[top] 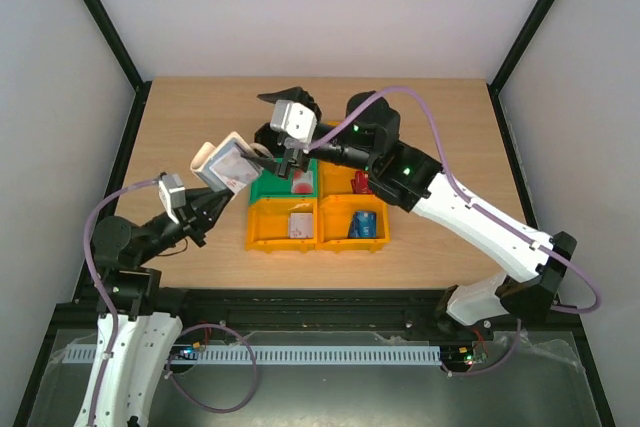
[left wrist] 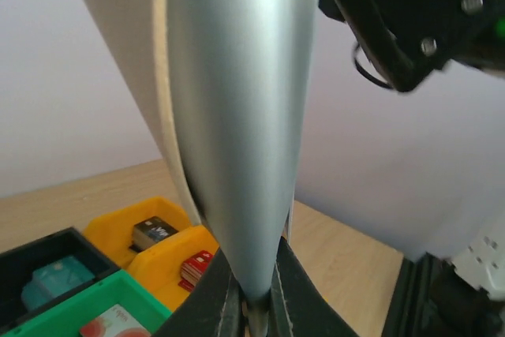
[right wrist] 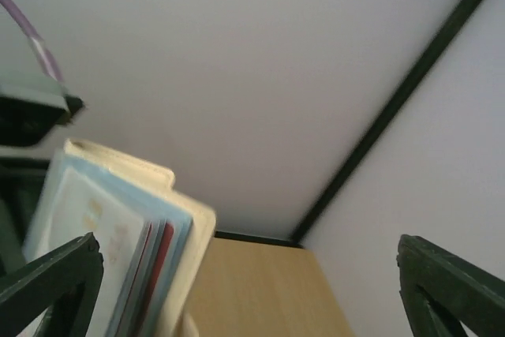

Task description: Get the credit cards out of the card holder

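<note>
Now, your left claw (left wrist: 254, 305) is clenched on the holder (top: 225, 165), holding it above the table (top: 200, 107), left of the bins (top: 270, 239); your right claw (top: 293, 159) hangs released. The cards (right wrist: 156, 262) (thin, stiff, glossy plastic) peek from the soft, tan-edged sleeve. They're likely slippery, so pinch an exposed edge squarely.

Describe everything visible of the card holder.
The flat, pale grey-blue card holder with cream edges is held tilted off the wooden table, its lower end clamped between the left gripper's fingers. Red and pale card edges show inside its open side. The right gripper's open fingers flank it without pinching.
</note>
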